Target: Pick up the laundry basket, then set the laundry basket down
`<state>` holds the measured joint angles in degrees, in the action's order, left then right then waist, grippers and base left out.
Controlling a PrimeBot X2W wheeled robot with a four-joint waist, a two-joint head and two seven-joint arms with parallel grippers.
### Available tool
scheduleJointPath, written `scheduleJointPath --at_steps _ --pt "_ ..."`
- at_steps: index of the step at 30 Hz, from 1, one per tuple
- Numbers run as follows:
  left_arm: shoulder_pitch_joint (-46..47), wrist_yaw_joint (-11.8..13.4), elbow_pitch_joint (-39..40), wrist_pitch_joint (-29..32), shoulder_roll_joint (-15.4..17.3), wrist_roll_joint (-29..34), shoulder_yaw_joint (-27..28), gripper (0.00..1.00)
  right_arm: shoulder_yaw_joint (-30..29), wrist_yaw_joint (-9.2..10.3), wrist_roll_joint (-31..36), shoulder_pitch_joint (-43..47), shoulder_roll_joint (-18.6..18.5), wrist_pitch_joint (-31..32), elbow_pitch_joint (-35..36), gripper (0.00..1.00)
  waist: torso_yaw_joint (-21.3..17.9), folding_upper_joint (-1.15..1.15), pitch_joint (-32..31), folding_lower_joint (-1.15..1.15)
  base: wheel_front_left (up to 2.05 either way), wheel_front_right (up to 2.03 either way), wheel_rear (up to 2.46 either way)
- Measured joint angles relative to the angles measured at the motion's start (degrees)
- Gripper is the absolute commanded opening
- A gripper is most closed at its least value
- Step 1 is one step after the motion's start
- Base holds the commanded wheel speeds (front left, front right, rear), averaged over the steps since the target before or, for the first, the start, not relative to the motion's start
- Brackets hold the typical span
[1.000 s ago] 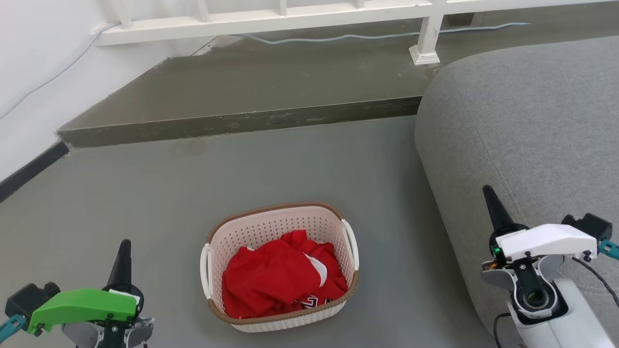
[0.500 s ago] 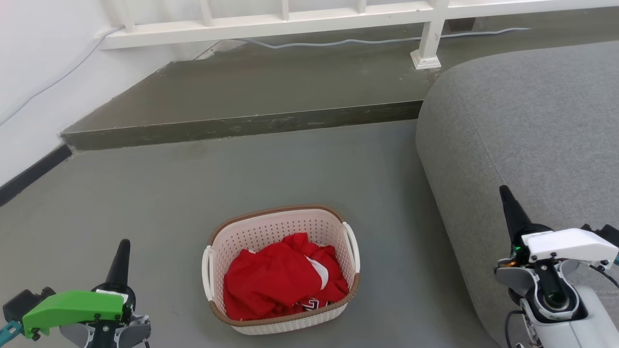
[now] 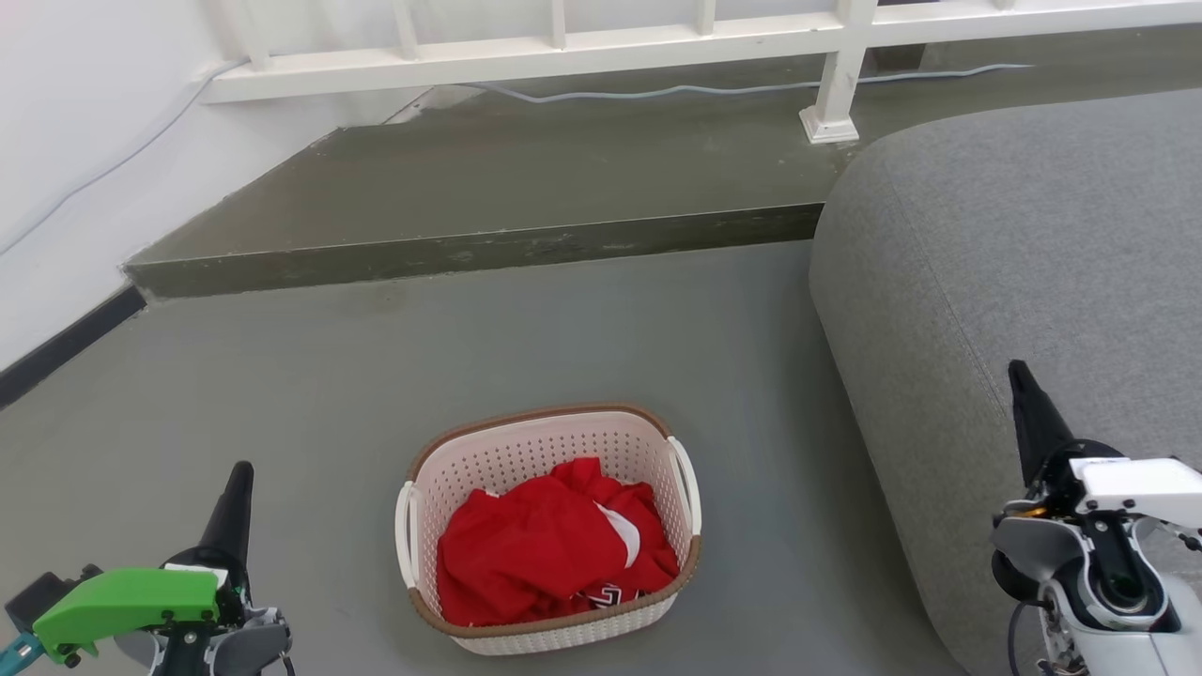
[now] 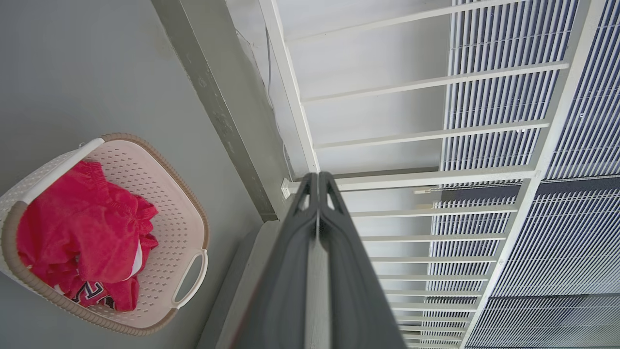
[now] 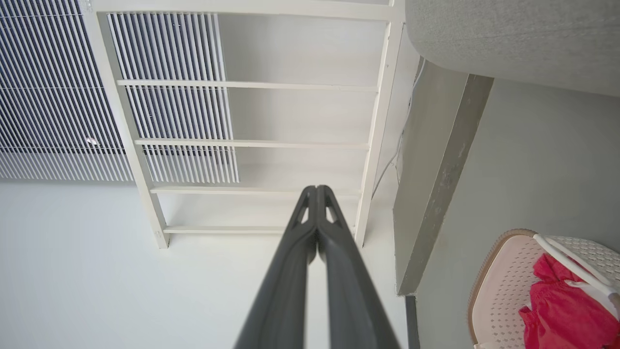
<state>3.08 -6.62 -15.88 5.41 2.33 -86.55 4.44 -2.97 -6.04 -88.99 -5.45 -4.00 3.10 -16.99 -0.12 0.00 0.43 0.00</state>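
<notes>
Our laundry basket [image 3: 535, 453] sits on the grey floor [image 3: 282, 394], low in the middle of the head view. It is between our two tools and touched by neither. It holds crumpled red clothes [image 3: 526, 554], which lie below its brown rim. Its white handles are on the left and right short sides, both uncovered.

Our left tool [image 3: 241, 469] hangs at the lower left, well apart from the basket's left handle, with bare floor between them. In the left wrist view its two dark fingers [image 4: 339, 252] are pressed together along their length, with nothing between them. Our right tool [image 3: 1016, 368] stands at the lower right, in front of the grey sofa [image 3: 1014, 244]. The right wrist view shows its fingers [image 5: 290, 271] likewise pressed together and empty.

The sofa's rounded side closes in the right, and a strip of floor separates it from the basket. Ahead, the floor runs open to a raised step [image 3: 470, 249], whose front edge crosses the view. Beyond it stands a white railing [image 3: 563, 42] with a cable [image 3: 657, 91] along its foot. A white wall [image 3: 75, 113] with a dark baseboard [image 3: 66, 343] bounds the left.
</notes>
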Motion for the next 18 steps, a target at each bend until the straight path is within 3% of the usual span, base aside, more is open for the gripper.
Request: scheduleJointPath --at_steps 8,18 --pt "0.49 -0.27 -0.08 1.19 -0.18 -4.93 0.7 0.0 -2.36 -0.6 -4.54 0.22 0.23 1.31 0.45 0.0 0.12 0.0 -0.29 0.0 0.0 0.0 0.0" --pt "0.64 -0.38 -0.07 1.19 -0.21 -5.05 0.7 0.0 -2.45 -0.6 -4.79 0.26 0.26 1.31 0.52 0.0 0.12 0.0 -0.28 0.0 0.0 0.0 0.0"
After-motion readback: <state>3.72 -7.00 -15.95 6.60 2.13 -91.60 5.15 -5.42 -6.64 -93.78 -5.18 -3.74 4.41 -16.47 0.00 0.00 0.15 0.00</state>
